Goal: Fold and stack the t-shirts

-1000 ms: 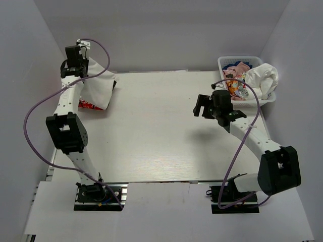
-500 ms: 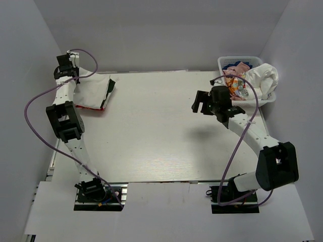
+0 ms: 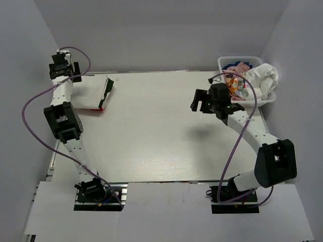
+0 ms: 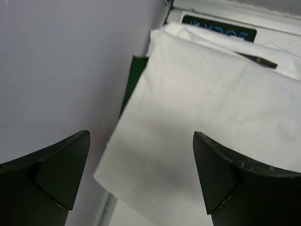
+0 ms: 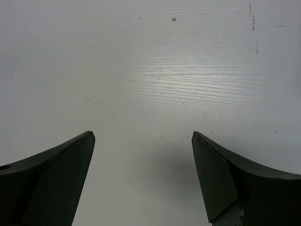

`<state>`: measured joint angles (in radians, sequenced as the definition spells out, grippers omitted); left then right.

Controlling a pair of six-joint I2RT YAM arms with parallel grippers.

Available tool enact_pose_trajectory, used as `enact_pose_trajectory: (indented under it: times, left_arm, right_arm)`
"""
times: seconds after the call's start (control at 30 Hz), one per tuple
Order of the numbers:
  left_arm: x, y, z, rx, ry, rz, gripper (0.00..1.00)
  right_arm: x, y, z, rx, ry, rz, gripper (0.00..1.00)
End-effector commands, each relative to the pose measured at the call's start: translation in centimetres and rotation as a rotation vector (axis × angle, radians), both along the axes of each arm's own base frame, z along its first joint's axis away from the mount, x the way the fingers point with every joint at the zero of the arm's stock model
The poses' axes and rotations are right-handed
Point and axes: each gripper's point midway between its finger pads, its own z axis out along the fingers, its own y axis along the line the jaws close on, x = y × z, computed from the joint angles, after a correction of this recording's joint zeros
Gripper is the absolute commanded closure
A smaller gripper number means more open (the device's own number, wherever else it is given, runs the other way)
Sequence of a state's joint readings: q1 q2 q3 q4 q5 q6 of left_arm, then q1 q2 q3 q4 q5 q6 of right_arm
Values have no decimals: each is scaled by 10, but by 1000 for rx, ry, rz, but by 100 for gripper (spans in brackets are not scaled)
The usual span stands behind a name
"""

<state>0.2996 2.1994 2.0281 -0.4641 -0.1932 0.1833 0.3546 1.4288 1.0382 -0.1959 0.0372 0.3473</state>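
**A:** From above, where are the tees?

**B:** A folded stack lies flat at the far left corner of the table. It is white on top, with a red edge showing along its near side. More tees are heaped in the basket at the far right.

**A:** And the arms?

**B:** The left gripper hangs at the stack's far left edge, close to the wall. I cannot tell its opening from up here. The right gripper hovers over bare table near the basket, fingers apart.

**A:** Left wrist?

**B:** The jaws stand wide apart with nothing between them. Below lies the white tee, smooth and folded. A green tee peeks out under its left edge, right beside the wall.

**A:** Right wrist?

**B:** The jaws are apart and empty, with only bare table underneath.
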Motion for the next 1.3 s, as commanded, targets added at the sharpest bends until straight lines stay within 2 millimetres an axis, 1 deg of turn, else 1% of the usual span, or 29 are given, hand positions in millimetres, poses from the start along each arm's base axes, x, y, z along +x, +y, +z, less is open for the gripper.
enact_pose_trajectory:
  times: [0.0, 0.03, 0.07, 0.1, 0.13, 0.17, 0.23, 0.27, 0.3, 0.33, 0.37, 0.43, 0.47, 0.5, 0.53, 0.57, 0.6, 0.63, 0.67, 0.73, 0.77, 0.8, 0.83, 0.87, 1.0, 1.07, 1.13, 1.23, 1.27]
  left_arm:
    - [-17, -8, 66, -91, -105, 74, 0]
    - [-21, -16, 81, -147, -141, 88, 0]
    - [-25, -23, 88, -184, -147, 82, 0]
    - [-28, -42, 94, -228, -137, 50, 0]
    - [-32, -57, 110, -269, -168, 34, 0]
    - [-34, -68, 118, -328, -191, 16, 0]
    - [-37, -91, 125, -471, -227, 0, 0]
    - [-46, -110, 123, -557, -215, -38, 0]
    - [-49, -121, 123, -613, -220, -61, 4]
    - [-53, -146, 122, -715, -218, -116, 7]
    - [-70, -165, 108, -767, -186, -117, 11]
    - [-77, -189, 109, -810, -224, -168, 14]
    - [-89, -211, 85, -847, -169, -168, 14]
    - [-99, -223, 95, -842, -189, -202, 14]
    - [-105, -232, 91, -844, -183, -196, 14]
    - [-117, -256, 70, -860, -119, -211, 14]
    - [-123, -267, 64, -857, -99, -222, 14]
    - [-134, -274, 49, -843, -60, -206, 16]
    - [-144, -295, 39, -839, -14, -223, 16]
    - [-165, -312, 9, -828, 73, -214, 19]
    - [-175, -333, 7, -825, 87, -256, 19]
    - [-184, -340, -1, -811, 109, -261, 19]
    - [-196, -340, -19, -780, 146, -221, 19]
    - [-208, -353, -30, -763, 188, -226, 19]
    - [-243, -359, -58, -689, 264, -186, 20]
    - [-254, -356, -58, -665, 276, -170, 20]
    - [-258, -361, -57, -663, 272, -180, 19]
    - [-261, -366, -52, -648, 259, -199, 18]
    - [-258, -362, -50, -634, 234, -176, 18]
  right_arm:
    - [8, 1, 22, -17, -35, 2, 10]
    - [7, -1, 23, -15, -36, -2, 10]
    - [3, -2, 18, -17, -28, -9, 10]
    - [2, -2, 18, -10, -29, -9, 10]
    - [0, -3, 17, -8, -27, -11, 10]
    - [-3, -5, 14, -11, -25, -17, 10]
    - [-8, -8, 10, -14, -14, -25, 10]
    - [-10, -11, 9, -21, -16, -31, 10]
    - [-14, -13, 3, -28, -1, -32, 10]
    - [-16, -15, 2, -33, 2, -37, 10]
    - [-20, -18, 1, -36, 3, -48, 10]
    - [-25, -22, -2, -42, 16, -69, 10]
    - [-27, -25, 2, -36, 10, -76, 10]
    - [-33, -27, -4, -45, 22, -77, 10]
    - [-34, -34, -5, -54, 22, -117, 10]
    - [-36, -39, -7, -65, 14, -139, 10]
    - [-40, -43, -8, -68, 13, -155, 10]
    - [-41, -46, -6, -58, 6, -181, 10]
    - [-44, -48, -9, -62, 16, -186, 10]
    - [-50, -49, -11, -40, 14, -201, 10]
    - [-52, -49, -12, -30, 13, -203, 10]
    - [-57, -48, -15, -19, 16, -197, 10]
    - [-58, -48, -17, -12, 19, -195, 10]
    - [-60, -45, -15, 5, 18, -192, 10]
    - [-69, -45, -12, 33, -13, -179, 10]
    - [-74, -46, -6, 47, -31, -181, 10]
    - [-77, -47, -1, 64, -54, -188, 10]
    - [-83, -51, -1, 75, -64, -199, 10]
    - [-83, -49, -1, 78, -71, -191, 10]
